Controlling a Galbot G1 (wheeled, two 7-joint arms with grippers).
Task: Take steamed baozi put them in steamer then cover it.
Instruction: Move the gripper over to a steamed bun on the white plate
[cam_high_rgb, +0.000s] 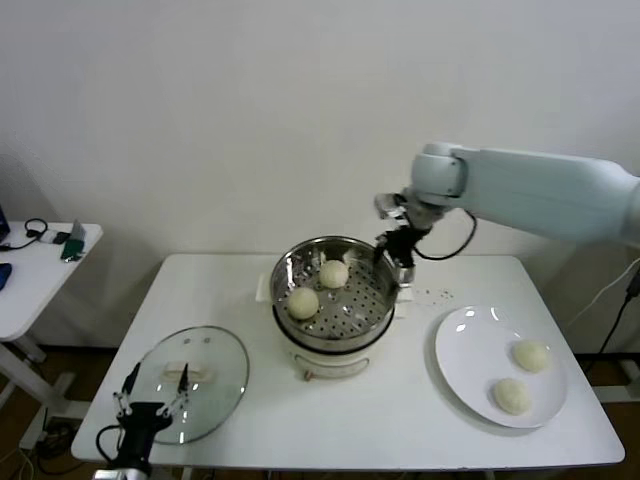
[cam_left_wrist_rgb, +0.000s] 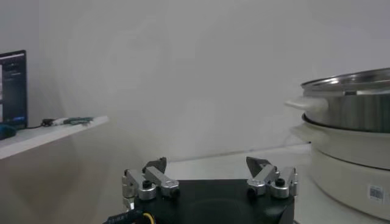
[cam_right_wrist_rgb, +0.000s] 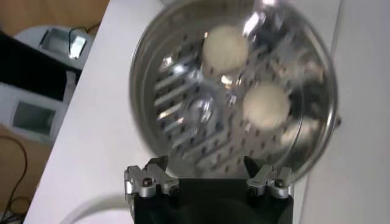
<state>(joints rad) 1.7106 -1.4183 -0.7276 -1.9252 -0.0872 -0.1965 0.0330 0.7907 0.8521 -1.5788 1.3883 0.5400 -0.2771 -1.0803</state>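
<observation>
Stock on your table (cam_high_rgb: 380, 420), as it stands:

- Steamer (cam_high_rgb: 335, 297): centre of the table, toward the far edge; steel basket on a cream pot base. Uncovered.
- Baozi, in the steamer: two. One (cam_high_rgb: 334, 273) toward the far side, one (cam_high_rgb: 303, 302) nearer the left rim.
- Baozi, on the plate (cam_high_rgb: 475, 350): two, one (cam_high_rgb: 531, 354) behind the other (cam_high_rgb: 511, 396). The plate sits at the right near corner.
- Cover (cam_high_rgb: 190, 383): flat on the table at the left near corner, handle up, well apart from the steamer.
- Right pincer (cam_high_rgb: 397, 250): you have it above the steamer's far right rim, jaws released, grasping nothing.
- Left pincer (cam_high_rgb: 152, 397): low at the near left edge, over the cover's near rim, jaws released, empty.
- Side table (cam_high_rgb: 30, 275): off to the left, carrying small devices.
</observation>
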